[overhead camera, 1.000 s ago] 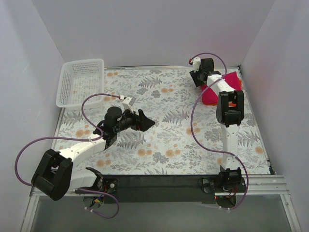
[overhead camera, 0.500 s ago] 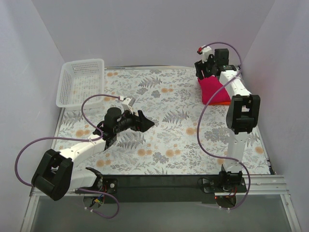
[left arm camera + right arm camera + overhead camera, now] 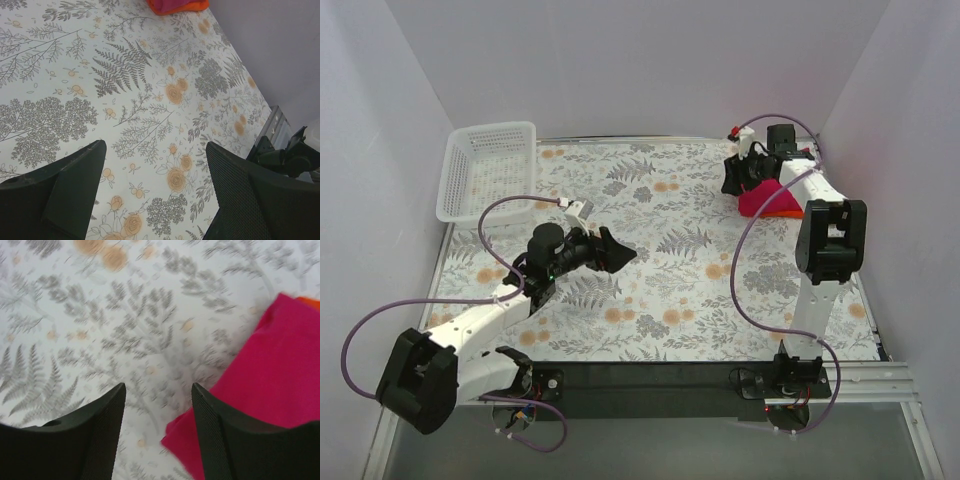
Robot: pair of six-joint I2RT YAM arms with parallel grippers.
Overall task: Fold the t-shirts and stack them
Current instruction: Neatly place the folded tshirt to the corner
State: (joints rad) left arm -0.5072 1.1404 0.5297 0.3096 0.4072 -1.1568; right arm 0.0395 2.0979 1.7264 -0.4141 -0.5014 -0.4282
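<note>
Currently the right tool (image 3: 158,390) stands spread just above the tabletop (image 3: 150,330), pinching nothing. The magenta-pink t-shirt (image 3: 265,380) lies folded at the far right of the tabletop, on top of the orange-red t-shirt (image 3: 310,301), whose edge shows past it. One magenta corner reaches into the gap between the tool's fingers. The left tool (image 3: 623,250) hovers spread and empty near the tabletop's middle, well apart from both t-shirts. A white mesh basket (image 3: 485,170) sits at the far left corner.

Soft matt cloth t-shirts (image 3: 270,365); white plastic mesh basket (image 3: 480,172)
</note>
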